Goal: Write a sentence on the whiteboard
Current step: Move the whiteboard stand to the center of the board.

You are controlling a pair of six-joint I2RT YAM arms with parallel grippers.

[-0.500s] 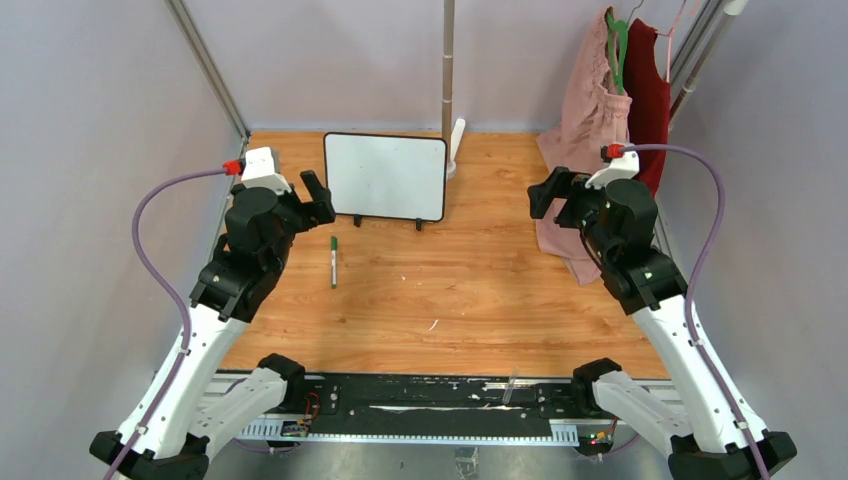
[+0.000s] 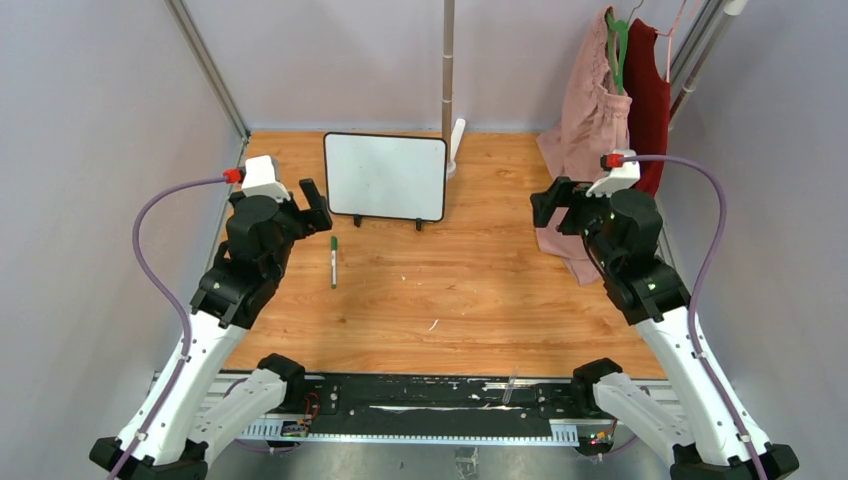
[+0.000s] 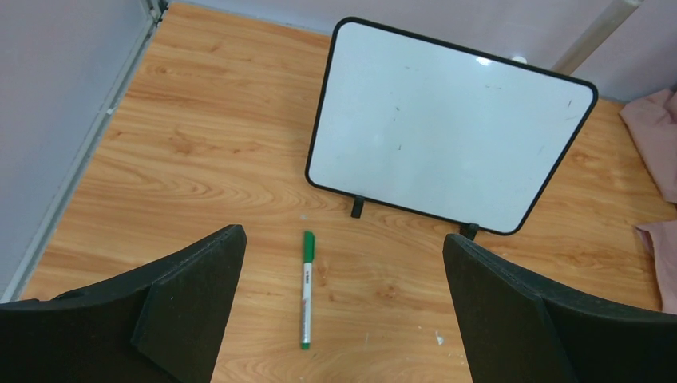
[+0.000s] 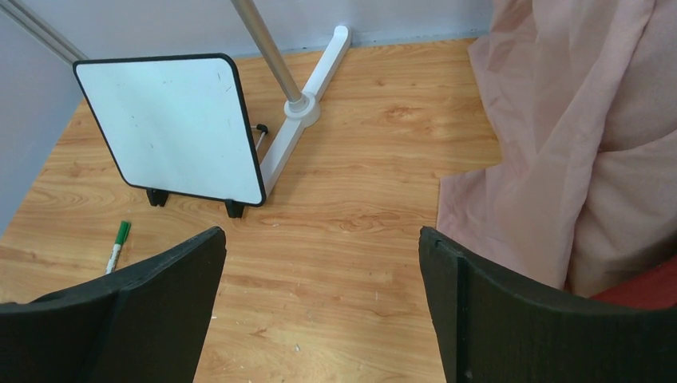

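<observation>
Left wrist view shows the left hand (image 3: 342, 238) open and empty near the green pen (image 3: 306, 289); a crooked grab could roll it away.

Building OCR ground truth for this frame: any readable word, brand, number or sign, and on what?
The whiteboard: no writing, only faint smudges and specks.
The green marker: a dark print runs along its white barrel, too small to read.
No other text, label or number is legible in any of the three views.
</observation>
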